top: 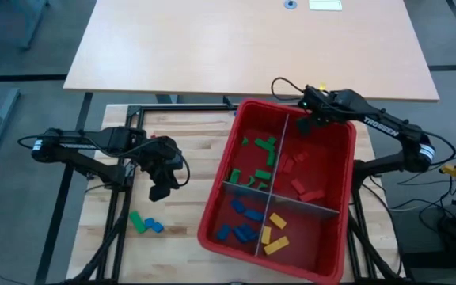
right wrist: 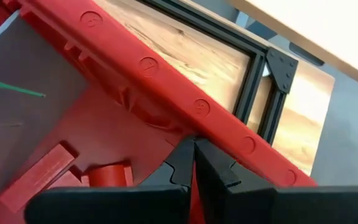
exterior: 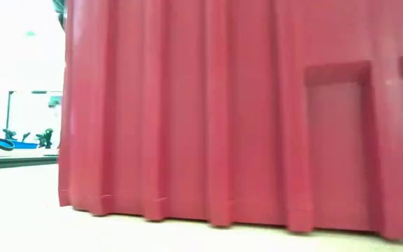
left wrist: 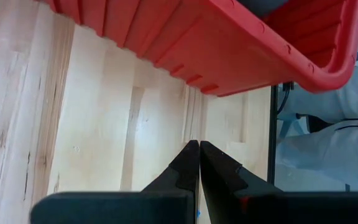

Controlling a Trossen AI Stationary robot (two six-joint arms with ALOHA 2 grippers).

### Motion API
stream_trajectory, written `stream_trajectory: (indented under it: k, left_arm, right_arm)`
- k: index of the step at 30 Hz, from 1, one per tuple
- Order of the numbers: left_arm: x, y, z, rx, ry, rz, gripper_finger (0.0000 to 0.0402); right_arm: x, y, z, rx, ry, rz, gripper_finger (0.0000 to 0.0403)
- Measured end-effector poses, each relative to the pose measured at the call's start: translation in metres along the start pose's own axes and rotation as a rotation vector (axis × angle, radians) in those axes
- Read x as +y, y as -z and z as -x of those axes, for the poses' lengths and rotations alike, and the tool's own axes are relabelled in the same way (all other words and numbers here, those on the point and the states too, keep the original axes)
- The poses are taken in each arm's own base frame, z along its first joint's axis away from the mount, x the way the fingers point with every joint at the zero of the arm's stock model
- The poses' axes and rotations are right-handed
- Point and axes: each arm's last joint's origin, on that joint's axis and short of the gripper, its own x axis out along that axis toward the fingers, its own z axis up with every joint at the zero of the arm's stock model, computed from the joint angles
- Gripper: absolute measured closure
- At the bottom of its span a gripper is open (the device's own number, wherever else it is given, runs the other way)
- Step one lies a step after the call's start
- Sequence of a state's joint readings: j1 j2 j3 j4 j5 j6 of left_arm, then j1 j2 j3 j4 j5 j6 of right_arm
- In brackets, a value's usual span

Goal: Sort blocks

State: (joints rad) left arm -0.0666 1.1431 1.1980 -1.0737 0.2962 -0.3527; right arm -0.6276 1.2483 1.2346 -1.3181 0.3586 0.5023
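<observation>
Pale wooden tabletop [top: 172, 229], with a larger tan table beyond and grey floor around. Red bin [top: 335, 253] set askew on it, split by grey dividers [top: 267, 190] into four compartments: green blocks [top: 258, 158], red blocks [top: 301, 184], blue blocks [top: 242, 222] and yellow blocks [top: 274, 236], each colour apart. Three stray blocks, one green [top: 137, 222] and two blue [top: 154, 226], loose on the wood.

Left gripper [top: 161, 190] above bare wood beside the bin wall, fingers pressed together on nothing; strays a little ahead of the tips, toward the near table edge. Right gripper [top: 305, 120] at the bin's far rim over the red compartment, likewise shut and empty.

Likely near the end: only the strays left. Next, probably: spread the left jaws, drop over one stray, align across its narrow side.

Low view blocked by the bin wall; strays absent from both wrist views.
</observation>
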Motion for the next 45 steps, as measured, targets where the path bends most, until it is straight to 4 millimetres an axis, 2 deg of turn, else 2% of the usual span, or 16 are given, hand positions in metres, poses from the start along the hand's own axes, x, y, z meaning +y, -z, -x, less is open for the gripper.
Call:
stream_trajectory:
  k: [6,12,16,20,31,45]
  left_arm:
    - [0.0,0.0,0.0,0.0,0.0,0.004,0.0401]
    - [0.0,0.0,0.0,0.0,0.0,0.004,0.0402]
    - [0.0,0.0,0.0,-0.006,-0.013,0.003,0.0402]
    - [0.001,-0.001,0.0,-0.014,-0.032,-0.003,0.0402]
    - [0.001,-0.001,0.0,-0.02,-0.048,-0.005,0.0402]
    - [0.001,-0.001,-0.001,-0.024,-0.048,0.002,0.0402]
  right_arm:
    - [0.003,-0.004,-0.004,0.016,-0.042,0.007,0.0403]
    - [0.004,0.011,0.008,0.065,-0.14,-0.006,0.0403]
    - [0.005,0.022,0.016,0.09,-0.146,-0.006,0.0403]
    - [0.006,0.023,0.015,0.108,-0.138,0.011,0.0403]
    - [0.002,-0.003,-0.018,0.171,-0.04,0.039,0.0403]
    - [-0.027,-0.039,-0.044,0.081,-0.08,-0.08,0.0403]
